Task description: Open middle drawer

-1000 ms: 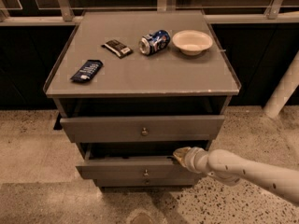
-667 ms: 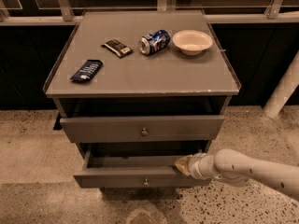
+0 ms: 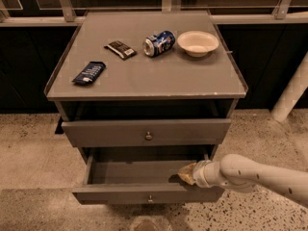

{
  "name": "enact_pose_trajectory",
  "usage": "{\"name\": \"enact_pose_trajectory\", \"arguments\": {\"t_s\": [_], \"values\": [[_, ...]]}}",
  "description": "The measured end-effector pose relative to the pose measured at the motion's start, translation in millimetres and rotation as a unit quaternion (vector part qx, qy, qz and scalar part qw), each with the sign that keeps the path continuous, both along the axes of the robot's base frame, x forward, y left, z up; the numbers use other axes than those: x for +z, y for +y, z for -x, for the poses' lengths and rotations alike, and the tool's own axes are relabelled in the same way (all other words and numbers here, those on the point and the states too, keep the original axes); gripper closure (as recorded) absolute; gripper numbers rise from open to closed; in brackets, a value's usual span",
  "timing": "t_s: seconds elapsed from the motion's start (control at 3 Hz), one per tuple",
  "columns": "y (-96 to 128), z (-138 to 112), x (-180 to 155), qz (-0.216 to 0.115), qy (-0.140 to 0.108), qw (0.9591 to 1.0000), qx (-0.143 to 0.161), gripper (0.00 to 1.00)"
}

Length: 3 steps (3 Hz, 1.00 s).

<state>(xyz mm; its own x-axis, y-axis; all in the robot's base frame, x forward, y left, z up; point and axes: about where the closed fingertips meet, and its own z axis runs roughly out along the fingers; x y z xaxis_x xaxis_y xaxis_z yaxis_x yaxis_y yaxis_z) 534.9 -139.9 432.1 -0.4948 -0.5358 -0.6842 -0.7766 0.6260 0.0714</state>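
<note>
The grey cabinet (image 3: 144, 81) has its middle drawer (image 3: 120, 194) pulled well out, so its empty inside shows. A small round knob (image 3: 150, 198) sits on its flat front. My gripper (image 3: 187, 173) is at the right end of this drawer, just behind the top edge of its front, reaching in from the right on a white arm (image 3: 260, 174). The upper drawer (image 3: 144, 131) above it stands only slightly out and has its own knob (image 3: 148, 135). Any lower drawer is out of view.
On the cabinet top lie a blue snack packet (image 3: 89, 73), a dark packet (image 3: 121, 49), a tipped blue can (image 3: 159, 43) and a white bowl (image 3: 198, 43). A white post (image 3: 291, 93) stands at the right. The floor is speckled stone.
The middle drawer has slid further out toward the camera, and my gripper has moved with it, staying level. The upper drawer and the items on top have not moved.
</note>
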Motion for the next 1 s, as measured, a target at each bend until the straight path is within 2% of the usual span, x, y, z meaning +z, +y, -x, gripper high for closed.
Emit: {"name": "enact_pose_trajectory", "arguments": {"t_s": [0.67,1.0], "values": [[4.6,24.3,-12.6,-0.016,0.006,0.9998,-0.009,1.00],[4.2,41.5,-9.1,-0.023,-0.007,0.9995,-0.022,1.00]]}}
